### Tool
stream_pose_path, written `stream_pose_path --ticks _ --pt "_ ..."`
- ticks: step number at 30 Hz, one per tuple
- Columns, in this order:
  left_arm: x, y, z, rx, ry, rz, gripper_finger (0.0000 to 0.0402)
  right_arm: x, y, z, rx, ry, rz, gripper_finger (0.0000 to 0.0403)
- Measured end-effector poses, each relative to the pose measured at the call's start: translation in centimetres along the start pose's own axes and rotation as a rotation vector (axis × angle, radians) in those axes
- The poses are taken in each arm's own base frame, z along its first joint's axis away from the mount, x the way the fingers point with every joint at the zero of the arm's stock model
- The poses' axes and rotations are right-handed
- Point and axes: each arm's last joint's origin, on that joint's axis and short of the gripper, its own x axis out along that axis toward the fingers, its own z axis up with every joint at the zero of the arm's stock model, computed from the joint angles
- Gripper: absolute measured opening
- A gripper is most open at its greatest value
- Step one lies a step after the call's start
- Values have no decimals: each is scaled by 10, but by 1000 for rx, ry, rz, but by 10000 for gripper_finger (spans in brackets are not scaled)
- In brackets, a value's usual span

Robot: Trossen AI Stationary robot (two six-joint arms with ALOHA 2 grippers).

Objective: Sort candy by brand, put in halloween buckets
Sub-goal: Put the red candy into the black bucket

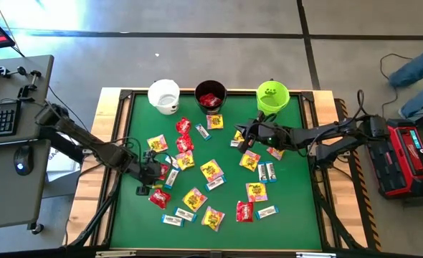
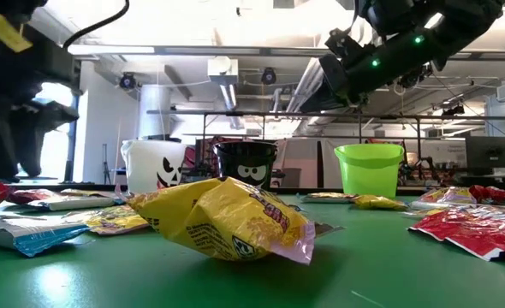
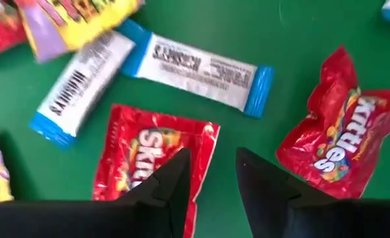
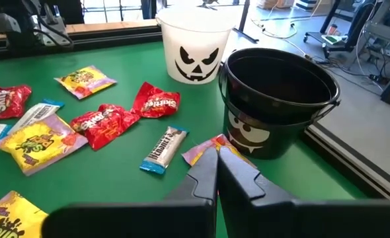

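Crinkled red packet (image 3: pixel 152 158) beneath dark fingers (image 3: pixel 175 182)

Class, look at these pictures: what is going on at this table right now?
A two-armed robot is sorting candy on a green table into three buckets along the far edge. The left gripper hovers low, fingers apart, over a red packet among white-and-blue bars. The right gripper, fingers shut and empty, is raised near the black bucket. That bucket already holds red candy; the white bucket and green bucket stand either side.

Overhead, table-level, 2 close wrist views
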Motion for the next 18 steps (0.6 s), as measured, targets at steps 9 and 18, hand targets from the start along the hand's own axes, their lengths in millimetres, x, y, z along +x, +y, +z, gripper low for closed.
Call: stream_pose_path --ticks 9,18 --pt "14 -6 -2 43 171 158 113 0 0 0 -16 2 0 0" --pt "27 -8 -2 62 221 258 93 0 0 0 -28 2 0 0"
